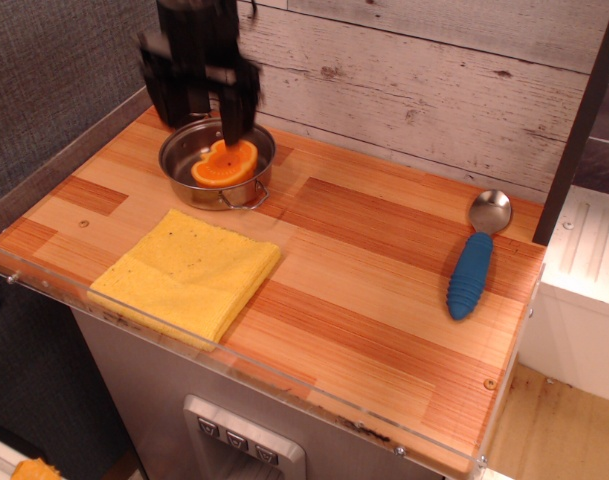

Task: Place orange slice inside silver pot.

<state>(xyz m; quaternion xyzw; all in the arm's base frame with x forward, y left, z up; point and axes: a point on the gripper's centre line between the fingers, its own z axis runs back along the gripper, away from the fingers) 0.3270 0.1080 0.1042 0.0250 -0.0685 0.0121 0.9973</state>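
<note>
Orange slice (pixel 224 164) lies inside the silver pot (pixel 217 163) with its flat cut face turned up, the darker orange segment pattern ringed by a paler rim, and it sits toward the right side of the pot's round floor. That pot is a shallow, shiny stainless-steel vessel with a thin wire loop handle showing at its front right edge, and it stands at the back left of the desk (pixel 364 260), close to the whitewashed plank wall. Above the pot's rear rim hangs the gripper (pixel 200 100), a black, boxy assembly smeared by motion blur; its jaws are spread apart and hold nothing, with the orange slice lying free below them. The desk top is a butcher-block surface of glued wooden strips in alternating pale and reddish tones, smooth and glossy, edged at the front by a clear acrylic lip. In front of the pot, just apart from it, a yellow cloth (pixel 187 272) is folded into a flat, roughly square pad with a fuzzy, lightly speckled weave, turned diagonally to the desk's edge. Well apart on the right side lies a spoon (pixel 478 255), its polished steel bowl pointing to the back wall and its chunky blue handle, ribbed with crosswise ridges, pointing to the front. To the left of the desk rises a grey, coarsely woven fabric panel.
</note>
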